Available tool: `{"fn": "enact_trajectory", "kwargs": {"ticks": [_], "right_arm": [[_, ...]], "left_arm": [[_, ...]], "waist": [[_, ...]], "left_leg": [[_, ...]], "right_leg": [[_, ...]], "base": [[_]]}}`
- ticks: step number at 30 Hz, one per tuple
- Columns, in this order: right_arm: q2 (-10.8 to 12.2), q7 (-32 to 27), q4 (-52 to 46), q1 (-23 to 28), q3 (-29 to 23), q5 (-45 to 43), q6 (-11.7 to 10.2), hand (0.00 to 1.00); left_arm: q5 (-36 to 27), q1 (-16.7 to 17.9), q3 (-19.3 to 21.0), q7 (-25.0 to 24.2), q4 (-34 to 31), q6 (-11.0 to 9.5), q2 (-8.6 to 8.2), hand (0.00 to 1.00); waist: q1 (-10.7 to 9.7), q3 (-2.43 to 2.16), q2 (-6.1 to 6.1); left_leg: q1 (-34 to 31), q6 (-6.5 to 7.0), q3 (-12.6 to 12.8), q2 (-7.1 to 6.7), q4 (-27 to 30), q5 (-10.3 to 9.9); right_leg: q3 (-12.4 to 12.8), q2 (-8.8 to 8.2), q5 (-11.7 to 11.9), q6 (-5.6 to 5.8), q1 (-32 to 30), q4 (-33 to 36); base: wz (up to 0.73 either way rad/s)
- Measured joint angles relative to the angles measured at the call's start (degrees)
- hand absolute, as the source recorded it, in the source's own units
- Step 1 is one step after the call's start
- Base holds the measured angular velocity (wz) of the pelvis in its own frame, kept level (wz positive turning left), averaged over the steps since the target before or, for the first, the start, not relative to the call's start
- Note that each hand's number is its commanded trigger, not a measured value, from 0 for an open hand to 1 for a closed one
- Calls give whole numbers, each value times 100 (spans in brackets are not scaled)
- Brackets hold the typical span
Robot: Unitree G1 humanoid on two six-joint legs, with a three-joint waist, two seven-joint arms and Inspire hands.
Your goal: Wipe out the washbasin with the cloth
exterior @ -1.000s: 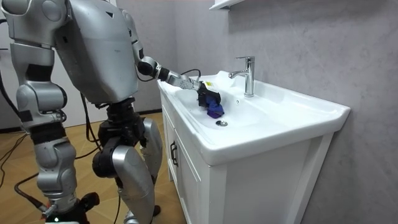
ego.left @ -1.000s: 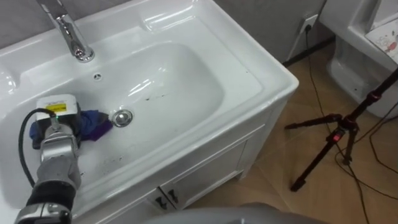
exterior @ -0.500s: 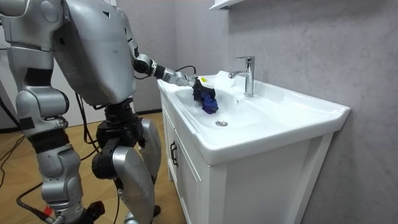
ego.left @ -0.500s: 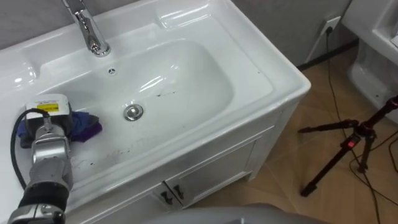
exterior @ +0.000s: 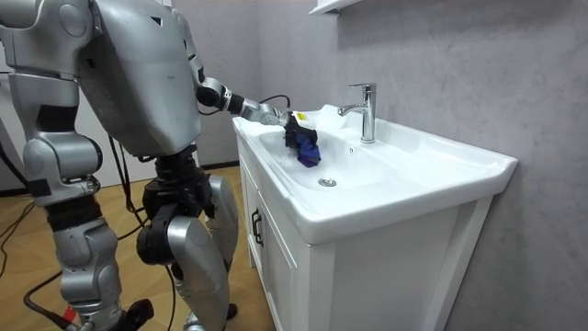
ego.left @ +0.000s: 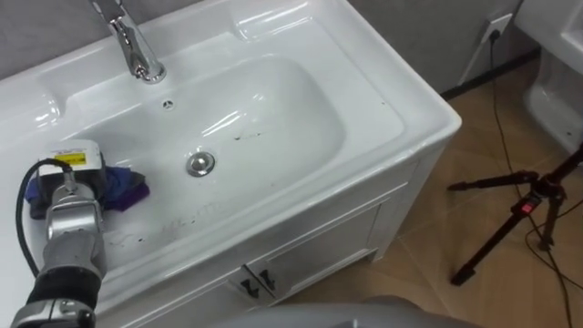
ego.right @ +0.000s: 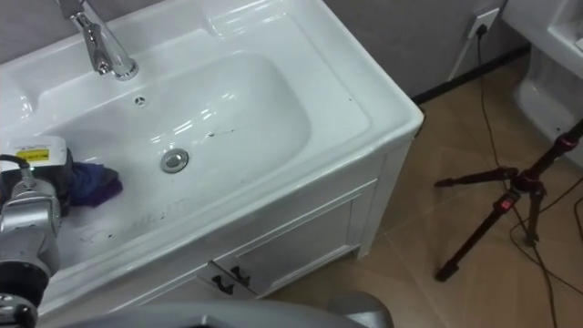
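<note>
Station: the robot stands upright in front of the cabinet (ego.left: 310,248) on the room view's left, with its left arm stretched out over the rim into the basin (ego.left: 392,102).

Right hand (exterior: 116,316): at the lower edge of the room view, at the end of an arm that hangs by the body. Whether it is open or closed cannot be told.

Cabinet: white, directly under the basin, with two small dark handles (ego.left: 251,283) side by side where the doors meet.

Near slope of the bowl: faint grey smears (ego.left: 182,219) run along it, just inside the front rim.

Left hand (ego.left: 62,188): low on the bowl's left slope, seen from behind the wrist, back uppermost. It rests on the cloth (ego.left: 126,187). Whether it is closed on the cloth cannot be told, as the underside is hidden.

Cloth: blue-purple and bunched, lying on the left slope. It shows on both sides of the hand, more on the drain side, and its edge is near the drain (ego.left: 200,164) but apart from it.

Bowl floor: a few small dark marks (ego.left: 244,137) lie just beyond the drain.

Back rim: a chrome tap (ego.left: 133,47) stands upright behind the bowl, with a small overflow hole (ego.left: 167,104) below it.

Surroundings: a dark tripod (ego.left: 521,211) stands on the wooden floor (ego.left: 428,292), well to the right of the cabinet. A cable runs from it towards a wall socket (ego.left: 501,22).
</note>
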Motion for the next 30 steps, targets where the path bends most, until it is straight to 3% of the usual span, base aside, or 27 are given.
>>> {"fn": "enact_trajectory", "kwargs": {"ticks": [14, 17, 18, 24, 27, 30], "right_arm": [[8, -127, 161, 21, 56, 293, -170, 0], [16, -122, 144, -2, 166, 569, -182, 0], [17, -122, 145, 2, 237, 699, -180, 0], [39, -92, 142, 49, 626, 908, -162, 0], [61, -81, 151, 52, 841, 971, -162, 0], [121, -77, 164, 75, 917, 1054, -115, 0]], "left_arm": [[-191, -4, -24, -19, -14, 11, 1, 100], [-246, -82, -24, -51, -18, 47, 1, 100], [-285, -100, -32, -92, -37, 120, 1, 100], [-974, -364, -110, -160, 45, 379, -57, 100], [-1438, -483, -113, -203, 116, 380, -74, 100], [-1956, -725, -104, -196, 303, 395, -199, 100]], "waist": [[-132, 10, -93], [-138, 13, -156], [-151, 34, -196], [-167, 32, -409], [-172, 32, -483], [-200, 39, -536]], "left_leg": [[47, 28, -142, -89, -49, 17], [-26, 33, -132, -110, -1, 20], [-31, 35, -128, -114, 9, 20], [-115, 45, -134, -109, 173, 25], [-125, 59, -127, -125, 184, 18], [-230, 85, -125, -122, 280, 3]], "right_leg": [[6, -47, -42, 50, -22, 34], [21, -74, -76, 61, -134, 151], [16, -86, -89, 52, -154, 194], [51, -97, -114, 74, -147, 226], [90, -111, -113, 81, -185, 301], [99, -121, -95, 101, -255, 327]], "base": [[2], [1], [0], [4], [-5], [0]]}}
